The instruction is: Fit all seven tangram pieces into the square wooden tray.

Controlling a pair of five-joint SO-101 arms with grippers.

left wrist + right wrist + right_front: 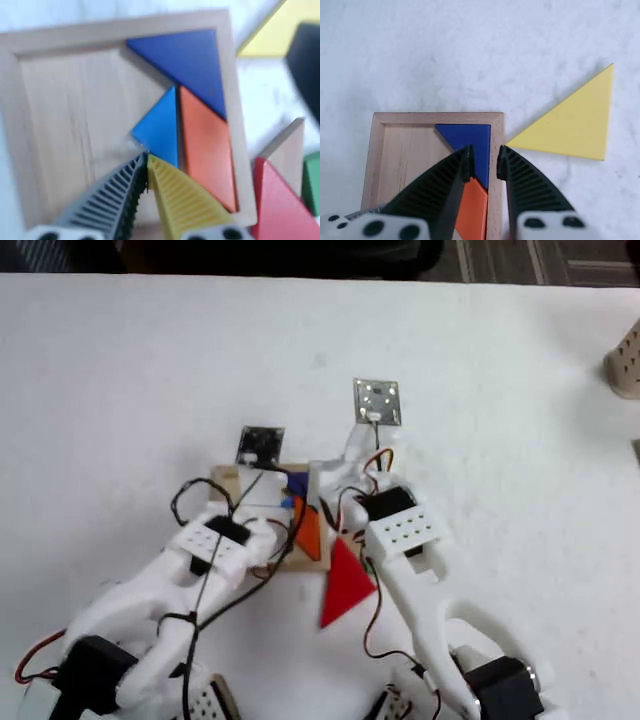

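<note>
The square wooden tray (115, 25) holds a dark blue triangle (187, 62), a small light blue triangle (160, 127) and an orange parallelogram (207, 145). My left gripper (146, 167) hangs over the tray with its grey and yellow fingers shut, the tips at the light blue triangle's corner. My right gripper (485, 160) is open by a narrow gap over the tray's (435, 117) side wall and the dark blue triangle (470, 135). A large yellow triangle (572, 125) lies on the table just outside that wall. A red triangle (345, 580) lies beside the tray (228, 480).
A green piece (312, 180) and a tan wooden piece (287, 155) sit near the red triangle (277, 205) outside the tray. The white table stretches open towards the far side. A pale perforated object (625, 365) stands at the far right edge.
</note>
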